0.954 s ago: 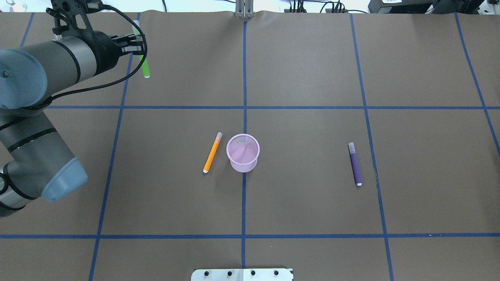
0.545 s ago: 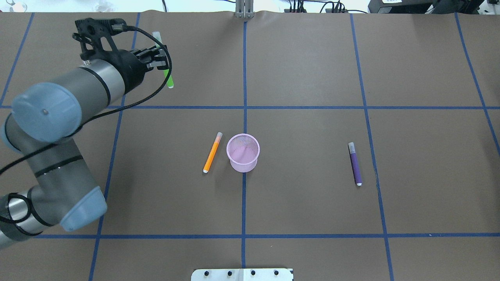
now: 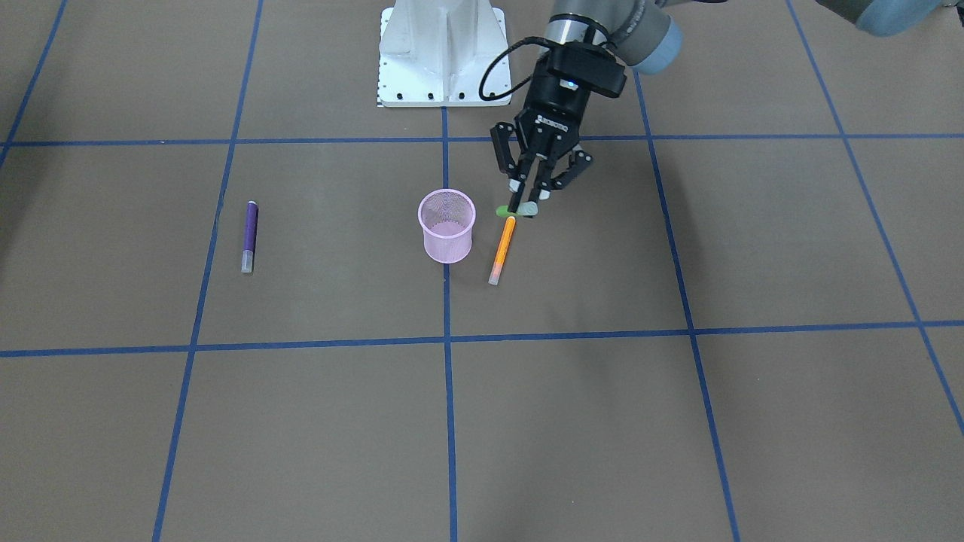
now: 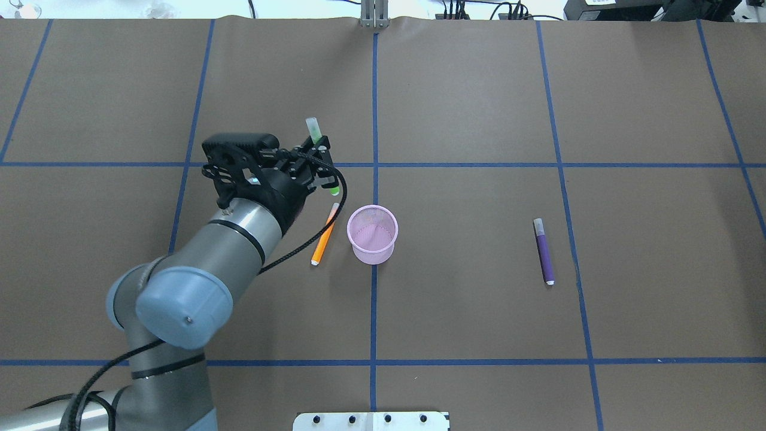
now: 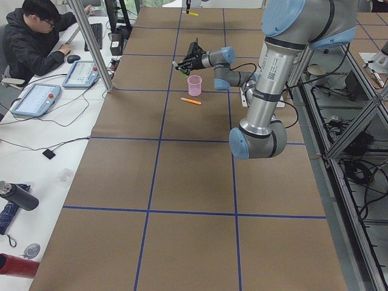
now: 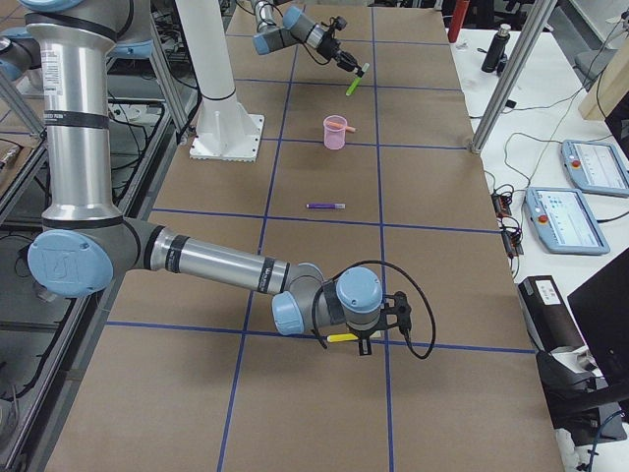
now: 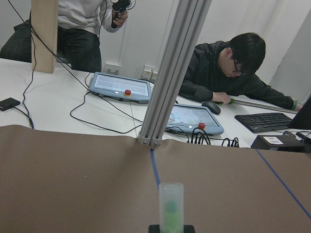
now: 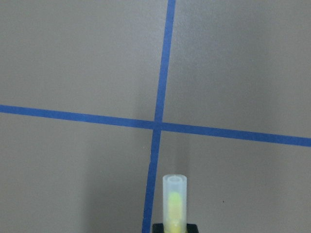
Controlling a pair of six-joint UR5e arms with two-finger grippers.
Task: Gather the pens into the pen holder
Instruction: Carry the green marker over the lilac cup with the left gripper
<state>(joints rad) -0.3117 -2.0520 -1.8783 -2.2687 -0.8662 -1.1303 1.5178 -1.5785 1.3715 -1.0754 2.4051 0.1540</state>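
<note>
Nearest me on the table [image 4: 479,120], the pink mesh pen holder [image 4: 371,254] stands upright and looks empty. The orange pen [image 4: 324,237] lies just beside it on my left, and the purple pen [image 4: 544,254] lies well apart on my right.

Just beyond, my left jaws [image 4: 322,164] are clamped on the green pen [image 4: 313,127]. It is held tilted in the air, its coloured end lower, over the orange pen and short of the holder's mouth.

To do this well, I judge I should carry it right until the low end is centred over the rim. Then I should steepen the tilt and let go low, since the light cup could tip.

Far to my right, my right jaws [image 6: 356,341] appear clamped on the yellow pen [image 8: 173,204].
</note>
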